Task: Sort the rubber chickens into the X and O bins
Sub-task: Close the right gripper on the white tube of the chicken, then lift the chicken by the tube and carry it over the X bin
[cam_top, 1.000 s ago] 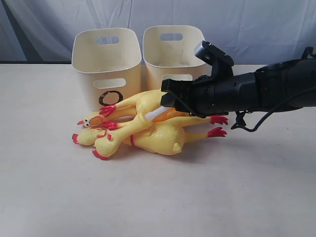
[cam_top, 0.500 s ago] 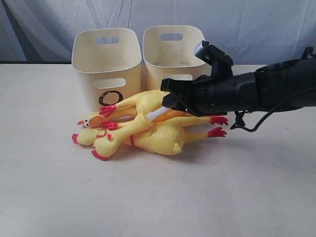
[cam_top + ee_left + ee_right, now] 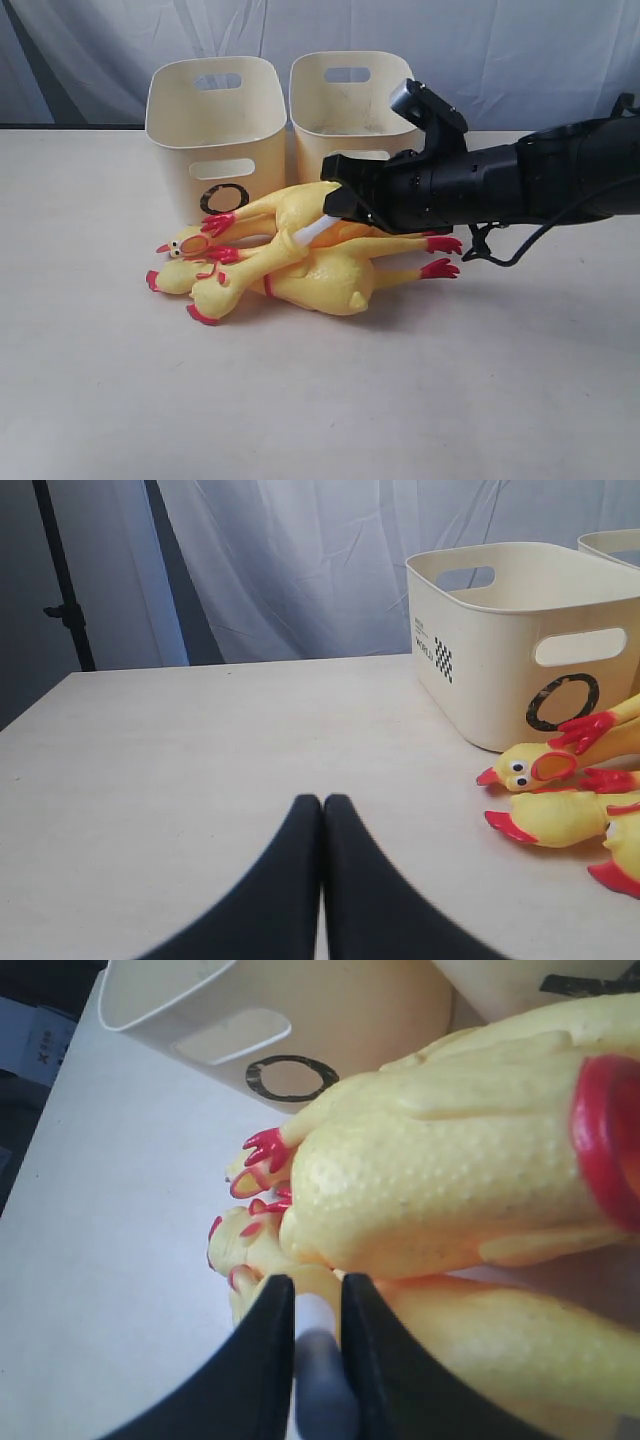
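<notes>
The pale table fills the lower field of the exterior view. The black right arm enters from 3 o'clock and reaches level toward the centre. Two cream tubs stand side by side and upright at the 12 o'clock edge of the table, close together. The O bin is at 11 o'clock from the centre, with its black ring mark facing the camera. The second bin is at 12 o'clock; the arm hides its front, so its mark cannot be read there. The four rubber chickens, one of them a head and neck on a white tube, lie in one pile on the table directly in front of the bins, outside both. The uppermost chicken has its red feet toward 9 o'clock, just beside the O mark. The two beneath it have their heads toward 9 o'clock and their red feet toward 3 o'clock. The white tube slants across the middle of the pile. The right gripper sits at the pile, at 3 o'clock from the tube. Its two black fingers are drawn in on either side of the tube and pinch it. The left gripper appears in its wrist view only, over bare table and well apart from the chickens. Its fingers are pressed together with nothing between them.
</notes>
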Controlling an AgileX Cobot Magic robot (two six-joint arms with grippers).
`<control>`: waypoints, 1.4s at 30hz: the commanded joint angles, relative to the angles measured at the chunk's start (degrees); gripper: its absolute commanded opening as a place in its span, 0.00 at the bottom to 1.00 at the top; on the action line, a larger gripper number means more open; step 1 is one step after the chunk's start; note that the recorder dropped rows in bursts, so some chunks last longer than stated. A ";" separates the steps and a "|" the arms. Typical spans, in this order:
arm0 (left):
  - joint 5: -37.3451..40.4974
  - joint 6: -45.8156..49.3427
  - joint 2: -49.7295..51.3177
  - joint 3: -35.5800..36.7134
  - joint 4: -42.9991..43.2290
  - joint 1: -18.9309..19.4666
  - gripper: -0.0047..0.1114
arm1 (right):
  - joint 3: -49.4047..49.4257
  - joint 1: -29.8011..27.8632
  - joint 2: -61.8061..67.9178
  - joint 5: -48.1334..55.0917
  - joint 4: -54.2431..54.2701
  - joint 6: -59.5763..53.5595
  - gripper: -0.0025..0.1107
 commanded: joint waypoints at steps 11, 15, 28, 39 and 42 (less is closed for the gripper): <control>-0.26 -0.08 -0.28 0.10 0.00 -0.18 0.04 | -0.09 -0.10 -7.32 4.93 -0.48 1.61 0.01; -0.26 -0.08 -0.28 0.10 0.00 -0.18 0.04 | -0.09 -0.10 -9.12 6.62 -0.48 3.11 0.01; -0.26 -0.08 -0.28 0.10 0.00 -0.18 0.04 | -0.09 -0.10 -15.70 9.92 -0.48 4.12 0.01; -0.26 -0.08 -0.28 0.10 0.00 -0.18 0.04 | -0.09 -0.21 -21.17 8.43 -0.48 3.65 0.01; -0.26 -0.08 -0.28 0.10 0.00 -0.18 0.04 | -0.09 -0.21 -22.11 6.53 -0.48 2.40 0.01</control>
